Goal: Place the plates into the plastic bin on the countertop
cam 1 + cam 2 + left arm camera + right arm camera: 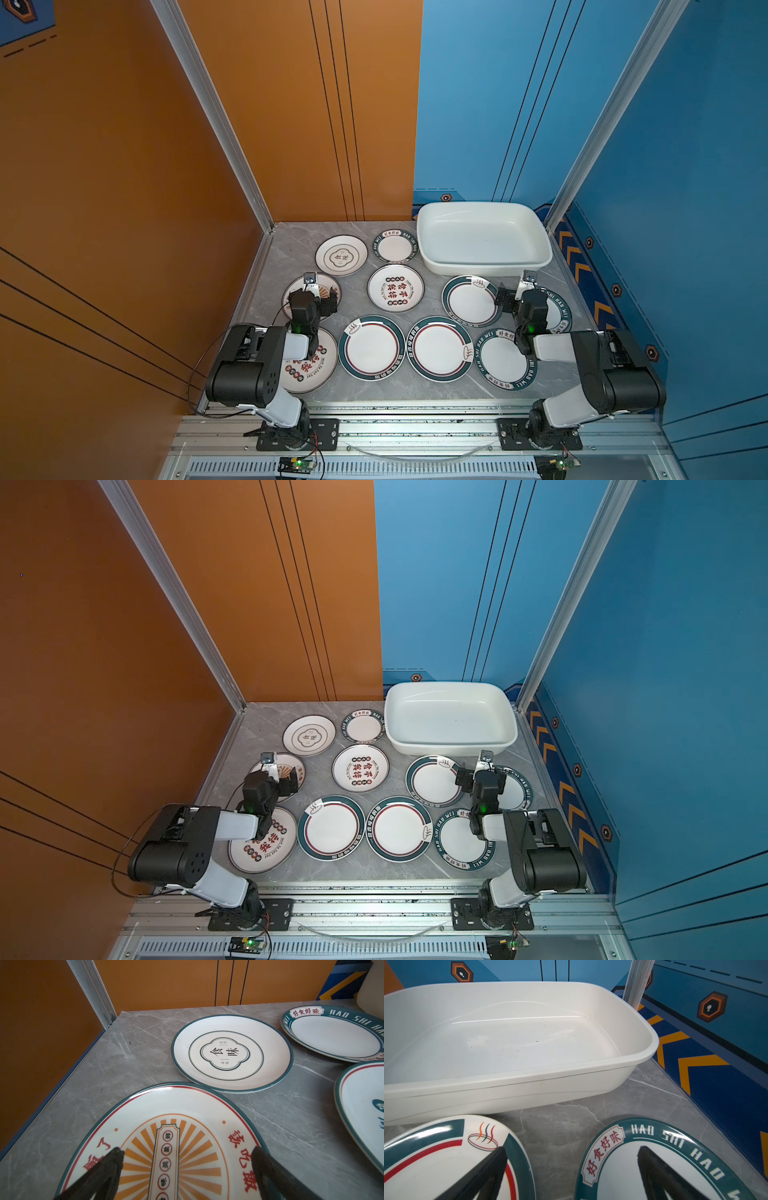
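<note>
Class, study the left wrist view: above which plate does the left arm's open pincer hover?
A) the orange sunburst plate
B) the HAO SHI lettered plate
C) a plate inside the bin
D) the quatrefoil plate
A: the left pincer is spread over the face of the sunburst plate, with the quatrefoil plate lying apart beyond it.

Bright, even overhead light leaves only faint, soft shadows under the plates (395,288) on the desk (430,305). A thin glare streak crosses the plastic bin (517,1019) in the right wrist view. Both wrist views show dark, blurred fingers (104,1172) and stretched nearby plates. In both top views the orange wall (104,208) dims toward 9 o'clock.
</note>
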